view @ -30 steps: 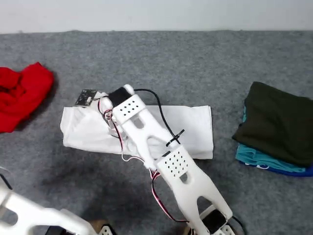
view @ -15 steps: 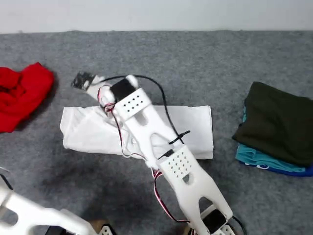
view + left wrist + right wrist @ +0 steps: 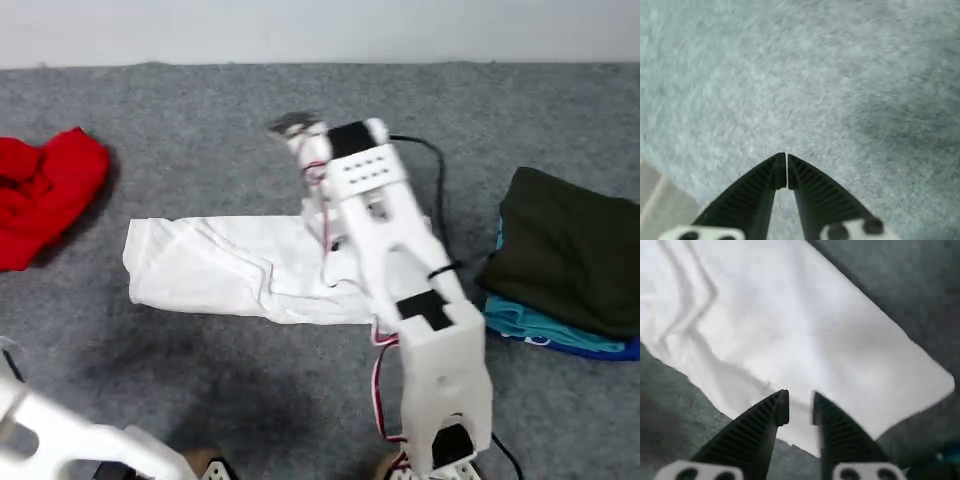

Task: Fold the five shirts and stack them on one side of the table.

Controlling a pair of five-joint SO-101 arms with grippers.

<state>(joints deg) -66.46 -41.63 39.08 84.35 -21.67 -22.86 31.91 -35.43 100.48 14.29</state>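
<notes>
A white shirt [image 3: 230,270], folded into a long strip, lies flat in the middle of the grey carpeted table [image 3: 180,110]; the right wrist view shows it as white shirt [image 3: 790,325]. My right arm stretches over the strip's right half. My right gripper [image 3: 295,135] hangs over the shirt, and in its own view the right gripper [image 3: 800,407] is slightly open with nothing between its fingers. A crumpled red shirt [image 3: 40,190] lies at the far left. My left gripper [image 3: 786,172] is shut over bare carpet.
At the right edge a stack of folded shirts holds a dark one [image 3: 565,250] on top, then a teal one [image 3: 520,320] and a blue one [image 3: 600,350]. Part of the left arm [image 3: 50,435] sits at the near left corner. A pale wall [image 3: 320,30] runs behind the table.
My right arm has swung from the white shirt's left end to the right and farther back, lifting off the cloth. The shirt has stayed flat. The left arm has not moved.
</notes>
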